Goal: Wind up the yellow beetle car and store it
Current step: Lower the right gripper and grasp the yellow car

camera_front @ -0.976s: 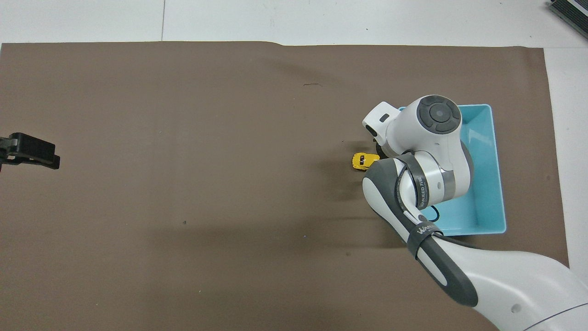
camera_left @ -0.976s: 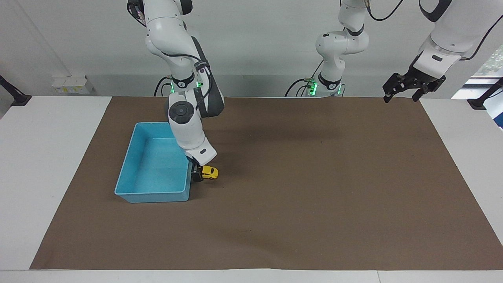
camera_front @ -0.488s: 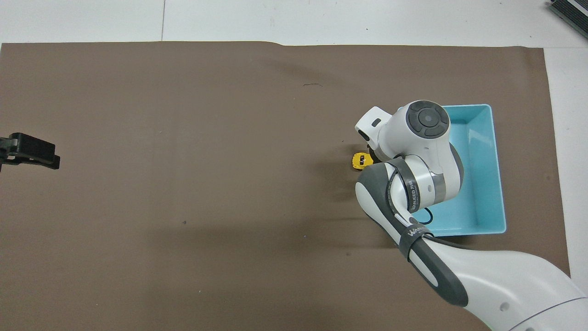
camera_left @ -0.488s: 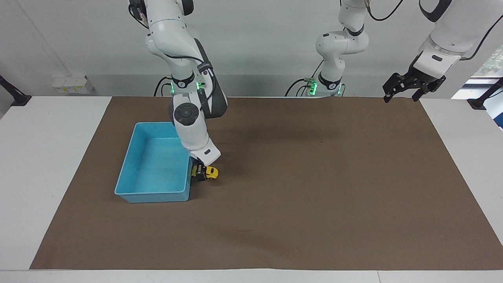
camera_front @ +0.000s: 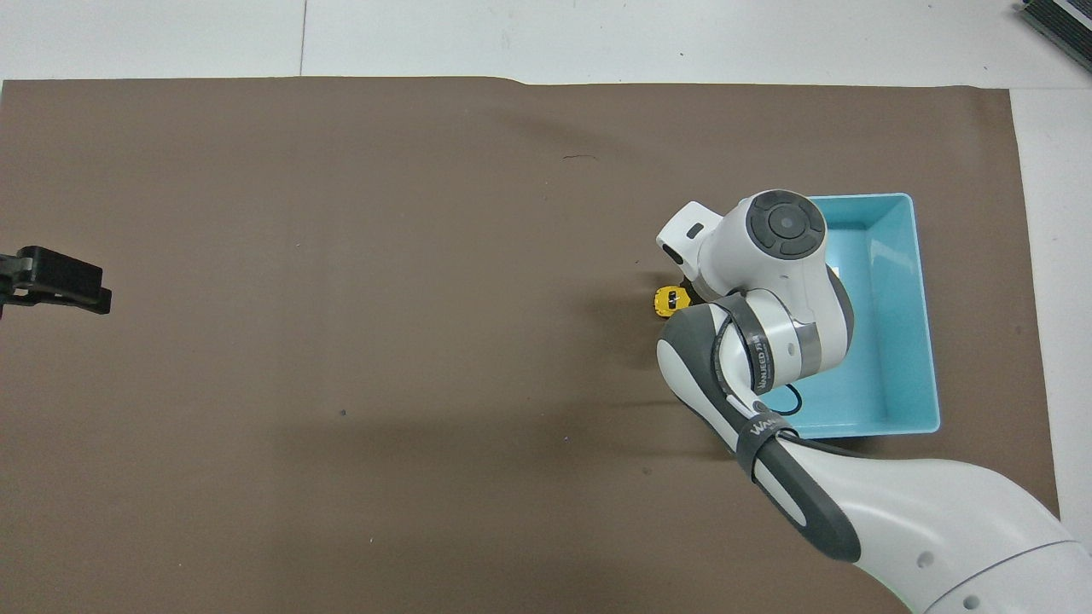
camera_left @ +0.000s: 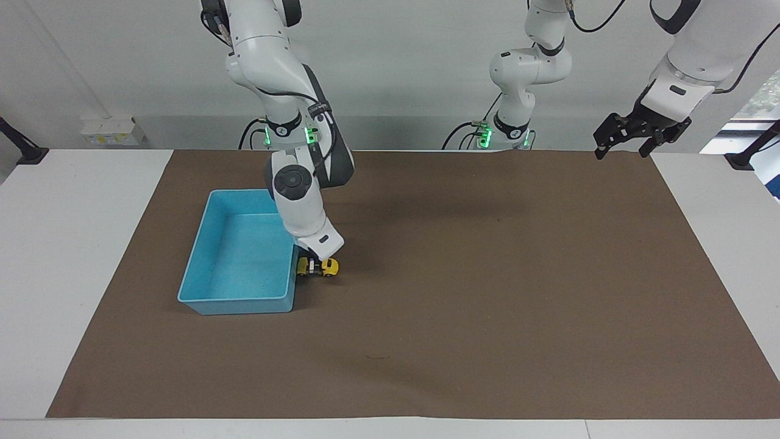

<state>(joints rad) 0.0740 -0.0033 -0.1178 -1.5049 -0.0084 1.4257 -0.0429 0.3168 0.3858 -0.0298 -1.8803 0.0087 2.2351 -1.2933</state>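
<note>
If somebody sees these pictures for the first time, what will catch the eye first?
The blue bin stands out on the brown mat, toward the right arm's end of the table. Beside it the right gripper is down at the tiny yellow beetle car. The left gripper waits high over the mat's far side edge.

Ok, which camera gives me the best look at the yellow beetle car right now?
The facing view: the yellow beetle car sits on the mat beside the blue bin, the right gripper down astride it. In the overhead view the right arm covers all but one yellow end.
</note>
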